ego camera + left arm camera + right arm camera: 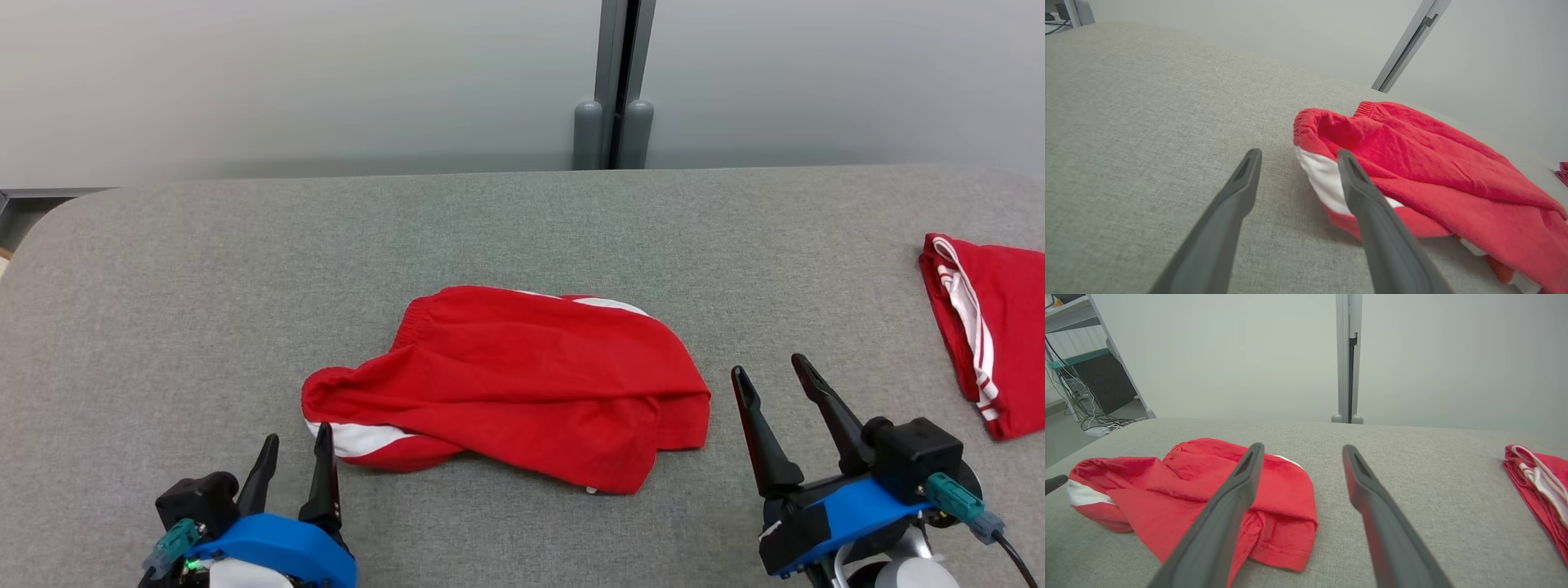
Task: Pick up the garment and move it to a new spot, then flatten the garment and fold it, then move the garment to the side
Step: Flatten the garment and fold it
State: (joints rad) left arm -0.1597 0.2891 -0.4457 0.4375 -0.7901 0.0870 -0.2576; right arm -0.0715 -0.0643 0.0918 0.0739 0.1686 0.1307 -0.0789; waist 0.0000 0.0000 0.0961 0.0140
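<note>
The garment, a pair of red shorts with white side stripes, is lying crumpled in the middle of the grey desk. Its gathered waistband is pointing toward the robot's left and its hemmed leg ends toward the right, with one flap folding over the near edge. The left gripper is sitting at the garment's near-left corner with its two dark fingers spread apart and nothing between them. In the head view the tip of its inner finger is meeting the white stripe at that end of the cloth, though whether it is actually touching is not clear. In the left wrist view that finger is crossing in front of the white band, while the other finger is lying over bare desk. The right gripper is standing just beside the hemmed right end of the garment, apart from the cloth, with its fingers also spread wide and gripping nothing. A second red piece of clothing, folded and showing white stripes, is lying at the far right edge of the desk, well apart from the garment. A grey post is rising behind the desk against a pale wall.
</note>
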